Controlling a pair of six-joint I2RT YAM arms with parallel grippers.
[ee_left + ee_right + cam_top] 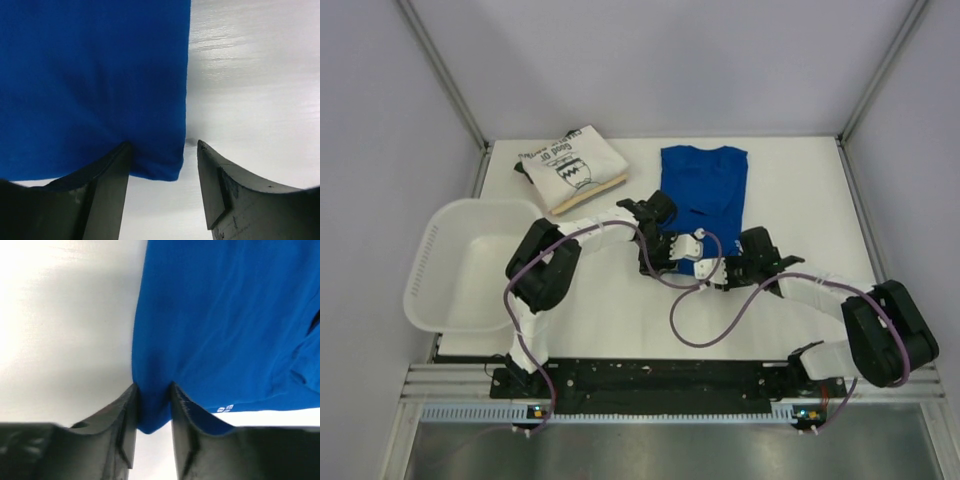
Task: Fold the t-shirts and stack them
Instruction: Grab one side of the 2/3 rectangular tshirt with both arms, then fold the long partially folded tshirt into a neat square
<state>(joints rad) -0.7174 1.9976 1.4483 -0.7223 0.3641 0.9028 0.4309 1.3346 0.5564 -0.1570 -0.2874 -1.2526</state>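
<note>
The royal blue t-shirt (703, 190) lies flat on the table as a long folded strip, collar end far. My left gripper (658, 262) is open at its near left corner. In the left wrist view (162, 146) one finger rests over the blue cloth (90, 80) and the other (220, 180) stands on bare table. My right gripper (712, 272) is at the near right corner. In the right wrist view (152, 392) it is closing on a pinch of the blue cloth (225, 315). The white t-shirt (570, 168) with black print lies folded at the far left.
A white slotted plastic basket (430, 270) stands at the left, beside my left arm. The white table (800, 200) ends in metal frame posts at the far corners. Purple cables loop across the near table.
</note>
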